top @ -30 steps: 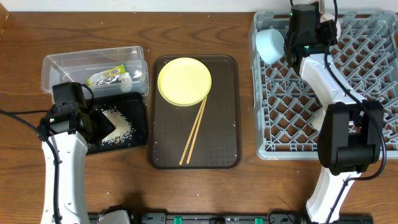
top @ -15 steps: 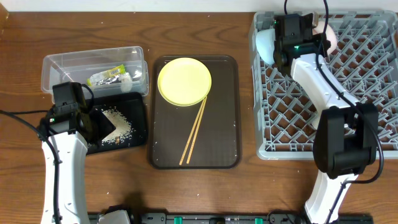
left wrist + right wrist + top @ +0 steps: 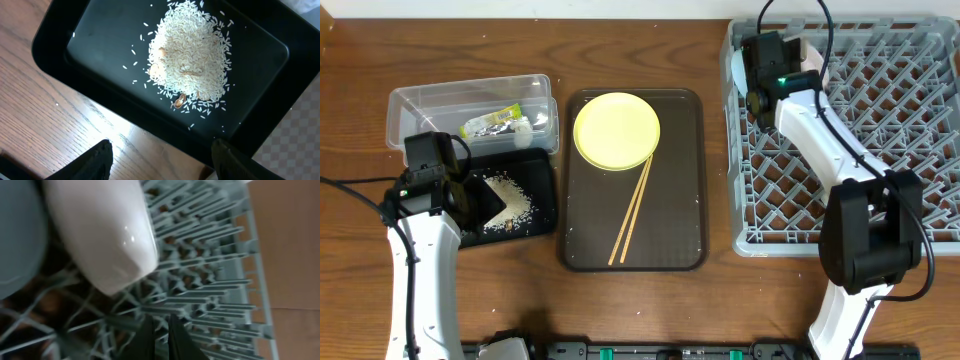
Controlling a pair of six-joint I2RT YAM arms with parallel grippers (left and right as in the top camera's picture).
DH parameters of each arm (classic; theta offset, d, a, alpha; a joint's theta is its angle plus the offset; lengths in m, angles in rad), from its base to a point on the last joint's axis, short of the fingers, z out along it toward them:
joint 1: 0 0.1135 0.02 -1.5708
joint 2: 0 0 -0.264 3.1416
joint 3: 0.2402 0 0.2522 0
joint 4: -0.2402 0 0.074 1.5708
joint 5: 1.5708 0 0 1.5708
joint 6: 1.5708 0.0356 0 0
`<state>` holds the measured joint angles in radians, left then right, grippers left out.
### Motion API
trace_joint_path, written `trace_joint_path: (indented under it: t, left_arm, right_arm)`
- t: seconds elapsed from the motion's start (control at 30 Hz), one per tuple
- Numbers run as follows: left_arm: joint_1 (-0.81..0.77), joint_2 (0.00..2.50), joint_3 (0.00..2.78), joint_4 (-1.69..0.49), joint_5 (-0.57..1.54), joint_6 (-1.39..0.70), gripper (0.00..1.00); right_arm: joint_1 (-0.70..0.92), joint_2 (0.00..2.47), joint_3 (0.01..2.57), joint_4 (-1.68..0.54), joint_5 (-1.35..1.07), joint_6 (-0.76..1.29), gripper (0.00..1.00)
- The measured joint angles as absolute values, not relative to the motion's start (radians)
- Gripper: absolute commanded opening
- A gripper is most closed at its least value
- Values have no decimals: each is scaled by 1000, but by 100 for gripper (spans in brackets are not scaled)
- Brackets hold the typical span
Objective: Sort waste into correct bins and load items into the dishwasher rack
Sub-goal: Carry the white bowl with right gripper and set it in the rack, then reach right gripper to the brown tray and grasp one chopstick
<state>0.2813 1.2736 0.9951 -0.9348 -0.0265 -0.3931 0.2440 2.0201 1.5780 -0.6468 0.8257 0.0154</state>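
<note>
The grey dishwasher rack (image 3: 880,140) stands at the right. My right gripper (image 3: 756,78) is over its far left corner, shut and empty (image 3: 160,332) above the pegs (image 3: 210,280). A white bowl (image 3: 105,235) lies on its side just ahead of it, and the light blue bowl (image 3: 17,240) is beside that; only its edge (image 3: 735,65) shows from overhead. The yellow plate (image 3: 616,130) and chopsticks (image 3: 633,215) lie on the brown tray. My left gripper (image 3: 165,162) is open and empty at the near edge of the black tray (image 3: 100,45), which holds rice (image 3: 190,55). The pale cup is not clearly visible.
The clear tub (image 3: 420,105) at the far left holds the green-and-yellow wrapper (image 3: 492,122) and the white scrap (image 3: 523,127). The black tray (image 3: 542,190) lies in front of it. The brown serving tray (image 3: 580,240) lies in the middle between the bins and the rack.
My right arm has moved left along the rack's far edge and now covers most of the light blue bowl. The left arm has not moved.
</note>
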Motion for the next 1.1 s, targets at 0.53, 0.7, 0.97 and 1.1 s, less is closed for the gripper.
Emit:
trace_joint_path:
  t: [0.53, 0.7, 0.97, 1.1]
  left_arm:
    - [281, 1274, 995, -935, -26, -393, 73]
    - [281, 1274, 995, -935, -27, -394, 73]
    - [281, 1274, 995, -935, -27, -394, 73]
    - [281, 1274, 995, -935, -27, -394, 73]
  right_arm:
    - [249, 1746, 1574, -730, 237, 59, 45]
    - [323, 1724, 1575, -774, -133, 112, 47]
    - [545, 1829, 1574, -875, -233, 247, 41]
    - [643, 1926, 1574, -910, -221, 341, 39]
